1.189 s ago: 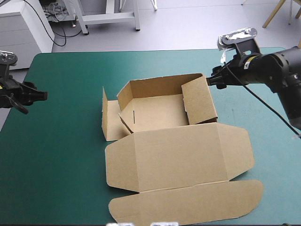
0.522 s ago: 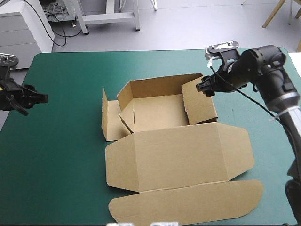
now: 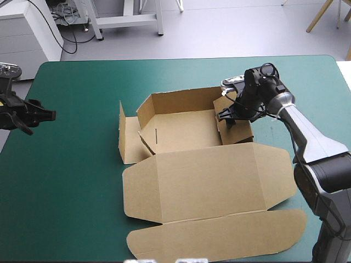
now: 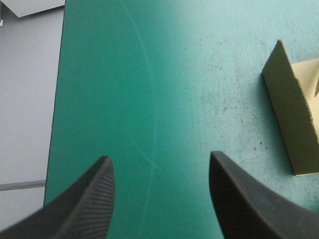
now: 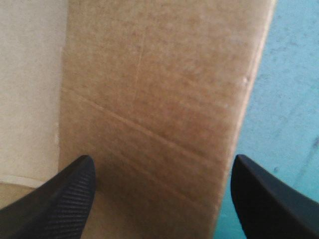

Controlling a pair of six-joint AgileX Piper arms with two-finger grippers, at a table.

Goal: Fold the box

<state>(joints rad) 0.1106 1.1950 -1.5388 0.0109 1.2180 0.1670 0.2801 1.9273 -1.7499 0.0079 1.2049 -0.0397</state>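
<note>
High view: brown cut-board box (image 3: 186, 159), lid flat, sat mid-table, right gripper (image 3: 228, 117) over its right wall (image 3: 242, 130), seemingly to fold it; left wrist view: left gripper (image 4: 159, 157) parked agape above teal-green cover (image 4: 164, 74); right wrist view: fingers spread astride that wall.

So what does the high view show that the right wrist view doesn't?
Only the high view: the whole brown board box, walls partly raised, lid flat toward the near edge, and the left gripper by the table's left edge, apart from the box. Only the right wrist view: a slanting crease across the brown flap between its open black fingers. Both: the right gripper over the box's right side flap, and the teal-green cover.
</note>
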